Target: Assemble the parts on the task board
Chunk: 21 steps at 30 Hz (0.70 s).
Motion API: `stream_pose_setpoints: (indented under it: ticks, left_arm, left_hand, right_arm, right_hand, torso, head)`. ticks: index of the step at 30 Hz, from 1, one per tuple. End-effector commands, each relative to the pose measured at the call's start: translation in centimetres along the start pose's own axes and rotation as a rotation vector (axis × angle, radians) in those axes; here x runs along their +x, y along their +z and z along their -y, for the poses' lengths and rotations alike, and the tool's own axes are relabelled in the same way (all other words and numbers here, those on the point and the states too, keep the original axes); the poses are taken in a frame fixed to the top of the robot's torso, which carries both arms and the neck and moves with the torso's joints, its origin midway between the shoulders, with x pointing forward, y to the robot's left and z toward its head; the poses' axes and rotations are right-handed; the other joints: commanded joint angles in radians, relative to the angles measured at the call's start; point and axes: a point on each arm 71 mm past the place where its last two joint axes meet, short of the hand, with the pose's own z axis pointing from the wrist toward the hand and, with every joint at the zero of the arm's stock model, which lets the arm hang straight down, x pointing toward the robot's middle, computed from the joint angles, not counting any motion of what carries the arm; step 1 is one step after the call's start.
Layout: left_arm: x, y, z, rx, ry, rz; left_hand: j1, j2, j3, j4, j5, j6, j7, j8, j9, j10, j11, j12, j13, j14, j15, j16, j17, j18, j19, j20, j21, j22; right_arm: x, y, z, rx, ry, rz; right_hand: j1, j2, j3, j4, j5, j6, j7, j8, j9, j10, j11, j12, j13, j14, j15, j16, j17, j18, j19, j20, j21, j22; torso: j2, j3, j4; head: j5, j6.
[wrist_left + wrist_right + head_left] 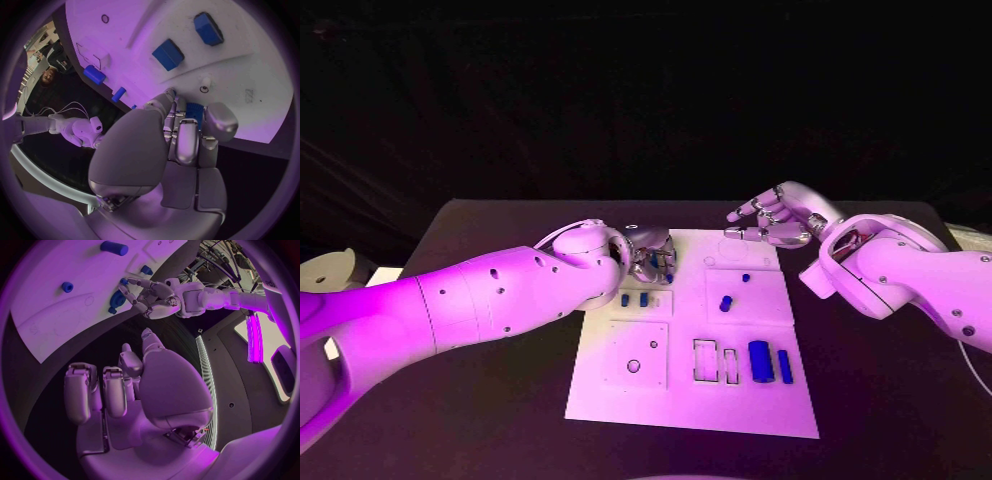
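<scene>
**benchbot_22:** Starting nearest the robot: the white task board [689,400] has two empty rectangular slots [714,361] at its near end, with a long blue block [760,360] and a thinner blue bar [785,366] lying just beside them. Mid-board there are two blue pegs near each other, and two small blue blocks [635,298] towards the left edge.

**torque_tom:** And the hands?

**benchbot_22:** The left hand [648,262] is down at the board's far-left area, fingers curled in. The left wrist view shows a small blue part [195,111] between its fingertips [167,96] and thumb, so I'd say it's pinching that. The right hand [773,218] hovers off the far-right corner, fingers spread, holding nothing.

**torque_tom:** So which step?

**benchbot_22:** Looks like picking or seating that far-left part, early days. The next move probably needs a clean lift and lining it up with its recess.
</scene>
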Motion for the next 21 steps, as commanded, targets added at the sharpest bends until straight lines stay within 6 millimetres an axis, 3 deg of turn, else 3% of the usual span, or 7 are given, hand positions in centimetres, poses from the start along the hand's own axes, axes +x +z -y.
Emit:
stream_pose_setpoints:
  ticks: [1, 21]
  left_arm:
    - [0.23, 0.10, 0.18, -0.002, 0.015, -0.026]
    - [0.51, 0.14, 0.49, -0.005, 0.018, -0.056]
  left_hand:
    - [-0.004, -0.010, 0.010, -0.001, 0.002, 0.010, -0.001, -0.004, -0.002, 0.012, 0.000, -0.008, -0.002, 0.032, -0.007, 0.004, -0.002, -0.007, 0.007, 0.000, -0.002, 0.001]
    - [-0.026, -0.030, 0.044, -0.012, -0.001, 0.008, 0.004, -0.024, -0.012, 0.024, 0.002, -0.035, -0.007, 0.030, -0.007, 0.000, -0.024, -0.005, 0.006, -0.001, -0.018, -0.010]
  right_arm:
    - [0.18, 0.02, -0.09, -0.008, -0.004, -0.015]
    - [0.22, 0.02, -0.14, -0.008, -0.004, -0.017]
  right_hand:
    - [0.009, 0.003, -0.008, 0.000, 0.007, 0.001, -0.003, 0.001, 0.001, -0.005, 0.000, -0.001, 0.001, 0.085, 0.004, -0.006, 0.185, -0.002, 0.000, 0.003, -0.006, 0.026]
    - [0.010, 0.004, -0.009, 0.000, 0.008, 0.002, -0.003, 0.002, 0.001, -0.005, 0.000, 0.000, 0.001, 0.085, 0.004, -0.007, 0.184, -0.002, -0.001, 0.003, -0.007, 0.025]
  torso:
    - [0.000, 0.0001, 0.0008]
    - [0.000, 0.0001, 0.0000]
  head:
    - [0.000, 0.000]
    - [0.001, -0.001]
